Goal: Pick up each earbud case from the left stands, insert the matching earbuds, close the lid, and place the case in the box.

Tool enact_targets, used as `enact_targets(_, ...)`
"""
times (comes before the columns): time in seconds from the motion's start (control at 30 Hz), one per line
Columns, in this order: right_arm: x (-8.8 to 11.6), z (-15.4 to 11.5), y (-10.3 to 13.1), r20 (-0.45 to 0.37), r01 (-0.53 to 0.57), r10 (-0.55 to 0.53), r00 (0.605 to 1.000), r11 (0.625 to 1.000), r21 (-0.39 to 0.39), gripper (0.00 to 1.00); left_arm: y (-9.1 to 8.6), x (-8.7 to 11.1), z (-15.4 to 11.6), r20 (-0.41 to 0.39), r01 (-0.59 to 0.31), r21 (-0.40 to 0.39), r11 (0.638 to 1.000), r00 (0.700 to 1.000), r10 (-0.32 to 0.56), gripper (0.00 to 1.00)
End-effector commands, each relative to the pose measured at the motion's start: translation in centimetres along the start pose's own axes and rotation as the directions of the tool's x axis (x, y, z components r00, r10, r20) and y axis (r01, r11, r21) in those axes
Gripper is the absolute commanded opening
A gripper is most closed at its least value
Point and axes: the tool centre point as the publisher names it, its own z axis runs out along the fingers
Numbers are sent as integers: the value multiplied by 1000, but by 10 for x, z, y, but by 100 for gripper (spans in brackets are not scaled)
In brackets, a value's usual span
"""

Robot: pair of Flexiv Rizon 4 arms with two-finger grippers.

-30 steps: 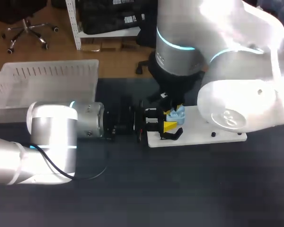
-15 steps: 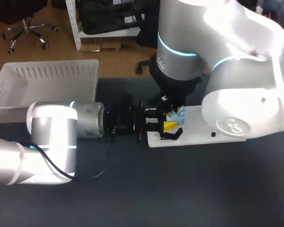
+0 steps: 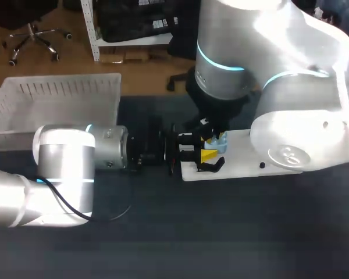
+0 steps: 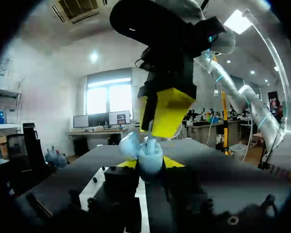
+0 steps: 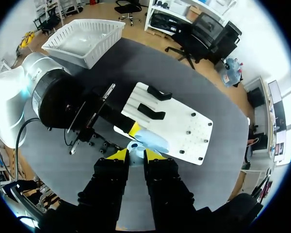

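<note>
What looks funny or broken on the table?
Nothing stands out. The light blue earbud case is held between the left fingers. The white stand board lies flat, and the white basket stands upright. Nothing looks spilled, tipped or damaged.

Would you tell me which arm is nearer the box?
Left. The left arm lies just in front of the box; the right arm stands off to its right, above the case.

Light blue earbud case point(image 3: 218, 139), lid open
</note>
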Motion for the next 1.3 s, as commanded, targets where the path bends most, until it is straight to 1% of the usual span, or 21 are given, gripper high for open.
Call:
enact_targets(0.03,1,0,0,7,-4,4,1000,1000,5,0,-2,1,0,2,-4,-9,1000,1000,4,0)
enact_targets(1.3,-3,4,1,0,10,-10,1000,1000,17,0,-2,1,0,2,-4,-9,1000,1000,4,0)
